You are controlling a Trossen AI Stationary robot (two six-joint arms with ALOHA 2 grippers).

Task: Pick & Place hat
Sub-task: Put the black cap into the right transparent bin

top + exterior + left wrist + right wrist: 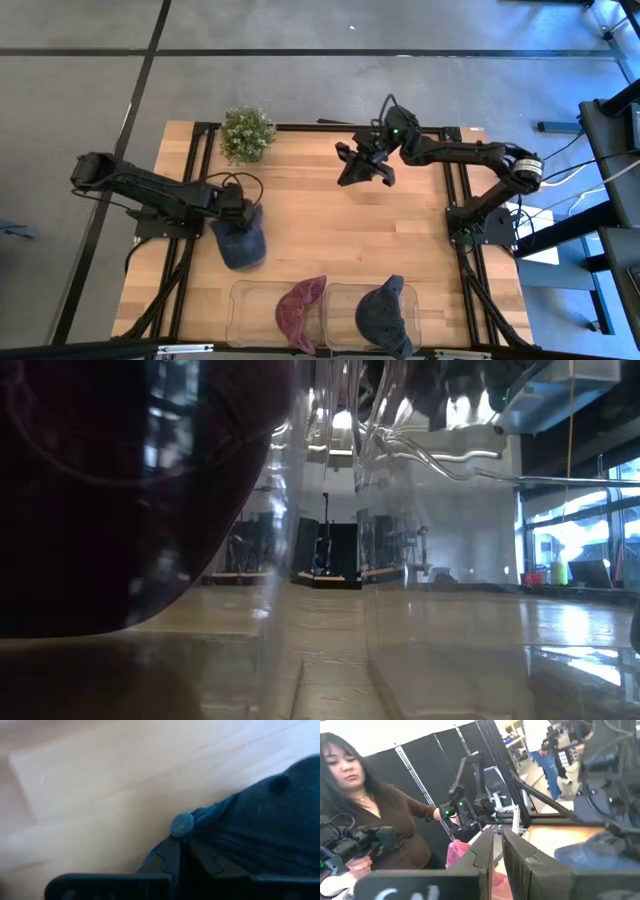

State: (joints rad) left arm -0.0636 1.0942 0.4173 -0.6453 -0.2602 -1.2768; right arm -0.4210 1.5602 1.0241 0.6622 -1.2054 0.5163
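A dark blue hat sits at the table's left-middle, under my left gripper, which is shut on it. The left wrist view shows the hat's crown and its round top button just past my gripper. My right gripper hovers shut over the far middle of the table, holding nothing; its fingers point out toward the room. Whether the hat's lower part rests on the wood, I cannot tell. My left gripper pinches the dark blue hat between its two fingers at the top of the crown, right beside the button. The fingers come slanting down from the table's left side. The hat's body spreads out below and past the fingers toward the near edge.
Two clear bins stand at the near edge: the left bin holds a maroon hat, the right bin a dark grey-blue hat. A small potted plant stands at the far left corner. A person stands at the table's near side.
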